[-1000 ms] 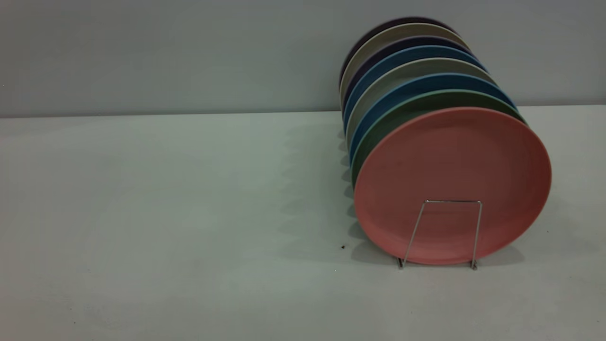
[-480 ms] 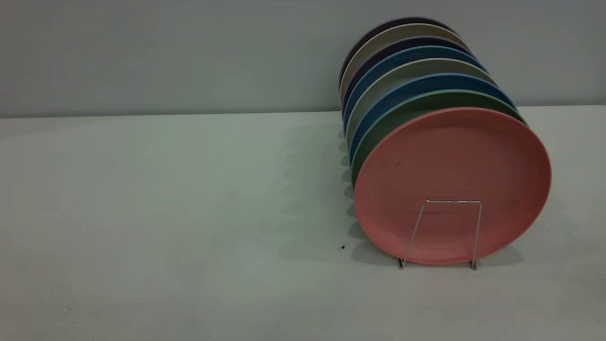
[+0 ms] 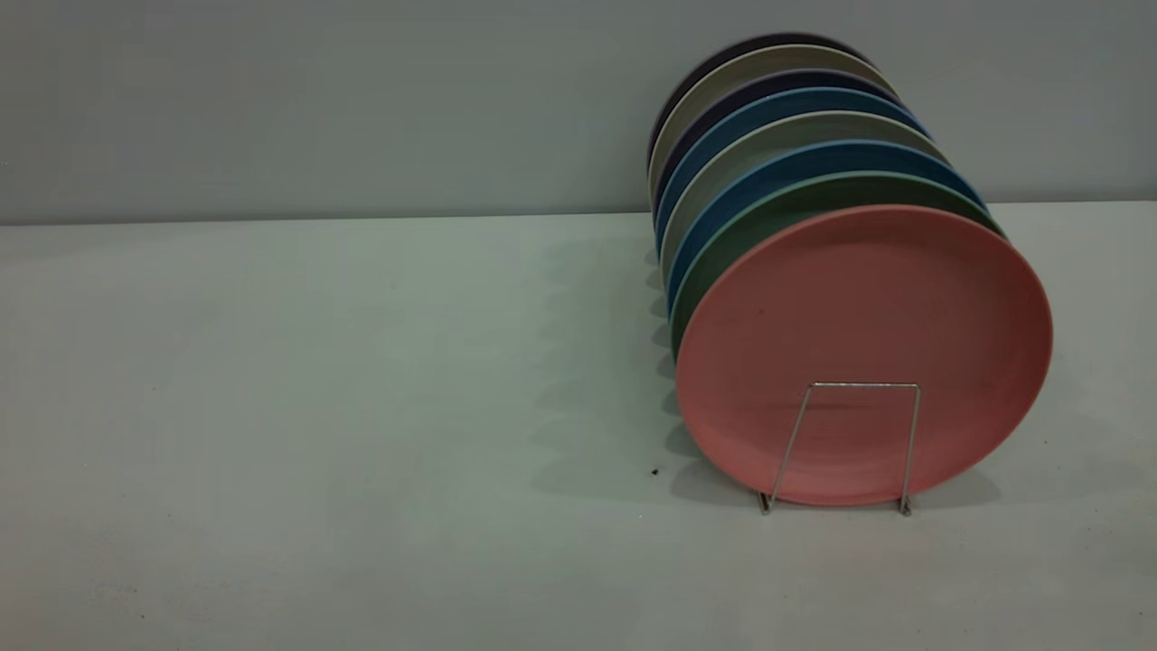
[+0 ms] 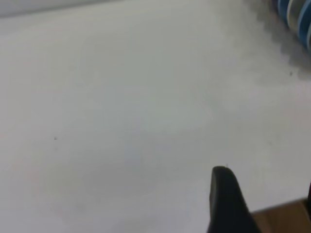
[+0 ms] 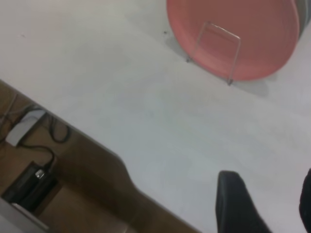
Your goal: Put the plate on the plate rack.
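Note:
The salmon-pink plate [image 3: 863,353] stands upright at the front of a row of plates, behind the front wire loop of the silver plate rack [image 3: 859,386]. It also shows in the right wrist view [image 5: 252,24], with the rack loop [image 5: 219,35] in front of it. Neither gripper shows in the exterior view. My right gripper [image 5: 272,199] is open and empty over the table near its front edge, well away from the plate. My left gripper [image 4: 267,199] is open and empty over bare table.
Behind the pink plate stand a teal-green plate [image 3: 768,212], blue plates [image 3: 750,176], grey and dark ones. Blue plate rims [image 4: 296,14] show in the left wrist view. The table's front edge [image 5: 97,141] has cables and a black box [image 5: 29,182] below it.

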Available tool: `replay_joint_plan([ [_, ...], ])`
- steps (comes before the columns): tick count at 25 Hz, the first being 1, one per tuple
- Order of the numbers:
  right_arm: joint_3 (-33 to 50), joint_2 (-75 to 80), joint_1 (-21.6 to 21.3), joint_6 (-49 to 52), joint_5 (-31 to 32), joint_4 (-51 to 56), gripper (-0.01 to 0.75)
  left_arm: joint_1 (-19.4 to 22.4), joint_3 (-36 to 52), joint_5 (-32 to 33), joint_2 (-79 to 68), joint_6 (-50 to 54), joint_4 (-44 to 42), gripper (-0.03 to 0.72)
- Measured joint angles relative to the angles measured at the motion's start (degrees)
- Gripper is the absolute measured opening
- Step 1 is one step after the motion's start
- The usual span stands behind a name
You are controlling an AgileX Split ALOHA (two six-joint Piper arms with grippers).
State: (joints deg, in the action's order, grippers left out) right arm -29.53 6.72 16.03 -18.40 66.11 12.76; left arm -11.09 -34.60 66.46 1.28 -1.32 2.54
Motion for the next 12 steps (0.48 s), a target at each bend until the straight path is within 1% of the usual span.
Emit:
replay_joint_plan([
  [7, 1.47, -2.32, 0.00, -2.59, 0.48, 0.00, 0.336, -0.70, 0.00, 0.00, 0.00, -1.80, -2.54, 0.427],
  [12, 1.82, -2.32, 0.00, -2.70, 0.43, -0.39, 0.318, -0.70, 0.80, -2.67, 0.04, -2.01, -2.54, 0.427],
])
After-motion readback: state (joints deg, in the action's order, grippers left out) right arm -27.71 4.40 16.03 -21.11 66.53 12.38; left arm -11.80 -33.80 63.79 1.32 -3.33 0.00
